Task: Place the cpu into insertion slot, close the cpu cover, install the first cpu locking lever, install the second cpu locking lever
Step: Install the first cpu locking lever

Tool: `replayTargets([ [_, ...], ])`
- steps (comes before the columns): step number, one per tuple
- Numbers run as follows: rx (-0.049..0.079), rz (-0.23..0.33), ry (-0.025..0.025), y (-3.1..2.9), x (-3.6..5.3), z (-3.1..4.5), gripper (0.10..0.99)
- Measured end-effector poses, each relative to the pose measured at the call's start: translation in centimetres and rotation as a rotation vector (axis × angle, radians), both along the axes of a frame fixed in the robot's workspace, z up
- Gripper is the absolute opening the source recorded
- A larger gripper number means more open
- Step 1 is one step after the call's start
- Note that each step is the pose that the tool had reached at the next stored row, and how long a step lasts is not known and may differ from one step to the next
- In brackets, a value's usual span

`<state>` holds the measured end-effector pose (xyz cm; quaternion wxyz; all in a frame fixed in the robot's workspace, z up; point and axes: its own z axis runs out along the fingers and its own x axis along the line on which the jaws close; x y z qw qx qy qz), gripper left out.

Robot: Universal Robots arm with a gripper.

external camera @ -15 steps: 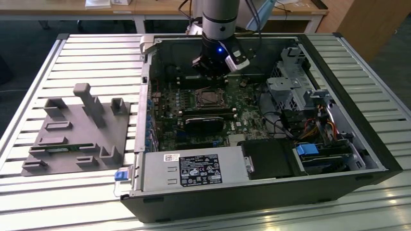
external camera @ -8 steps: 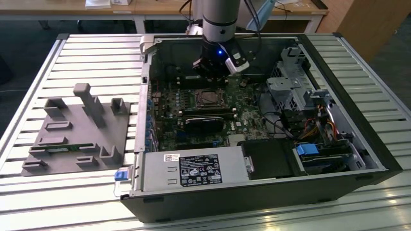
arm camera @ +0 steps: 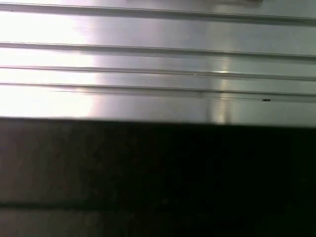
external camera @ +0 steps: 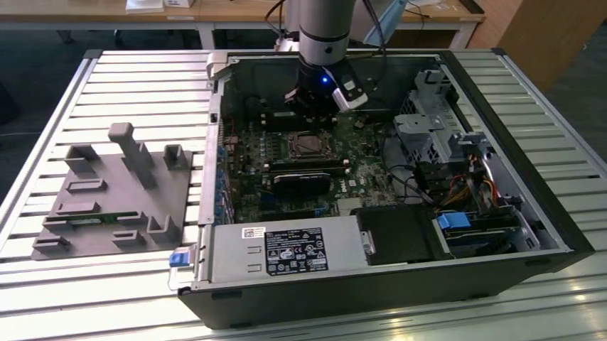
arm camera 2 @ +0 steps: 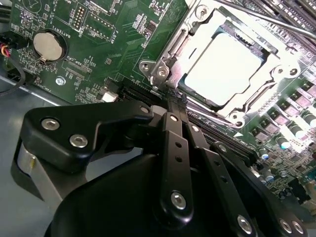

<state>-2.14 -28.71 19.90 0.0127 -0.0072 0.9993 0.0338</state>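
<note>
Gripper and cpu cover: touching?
Cannot tell. In the second wrist view the gripper ends right at the edge of the cpu cover, with the cpu seated under it; neither contact nor gap shows plainly.

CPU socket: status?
Gripper shut, empty, tips beside the socket's edge. CPU seated in the socket, CPU cover closed over it. Locking lever lies along the far side; latched or not, can't tell. Nothing in the way.

We see a big table (external camera: 114, 78) made of long shiny metal strips. An open computer case (external camera: 379, 277) lies on it. Beside the case, on the exterior view's left, sits a gray plastic holder (external camera: 114, 206) with bumps.
</note>
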Motion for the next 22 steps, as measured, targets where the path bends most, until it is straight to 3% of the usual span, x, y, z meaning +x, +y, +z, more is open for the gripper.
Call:
replayTargets([
  [6, 0.0, 0.0, -0.0002, 0.01, 0.01, 0.27, 0.114],
  [15, -0.025, 0.0, 0.0003, -0.01, -0.01, 0.0, 0.114],
  [22, -0.033, 0.0, 0.0001, 0.11, 0.0, -0.25, 0.114],
])
